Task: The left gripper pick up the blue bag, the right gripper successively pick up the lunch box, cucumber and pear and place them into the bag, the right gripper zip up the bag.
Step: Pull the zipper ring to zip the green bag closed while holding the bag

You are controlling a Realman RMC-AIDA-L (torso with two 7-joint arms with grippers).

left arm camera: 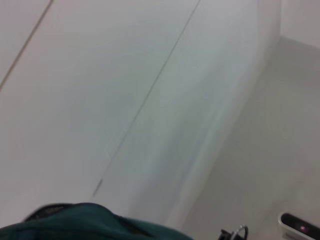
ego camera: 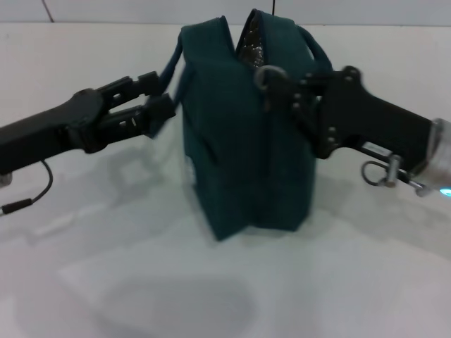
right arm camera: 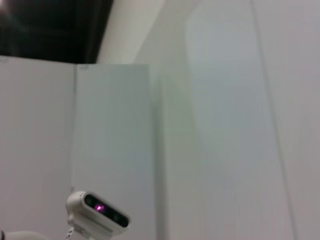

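Left fingers: the left gripper (ego camera: 156, 98) is open at a loop handle (ego camera: 171, 62) at the blue bag's (ego camera: 243, 141) left upper edge.
Right fingers: the right gripper (ego camera: 285, 88) sits at the bag's top right, beside the ring zipper pull (ego camera: 266, 76); whether it pinches the ring cannot be told.
Bag position: upright near the middle of the white table (ego camera: 141, 282), between both arms.
Opening: a narrow gap at the top shows silver lining (ego camera: 250, 41); zip not fully shut.
Handling, judged: soft fabric, walls flex; probably weighted by contents, so support by the handle.
Grip point, judged: ring pull for zipping; handle for steadying.
Count: 1 bag, 2 handles, 1 ring pull.
Contents: lunch box, cucumber and pear not visible, 0 on the table.
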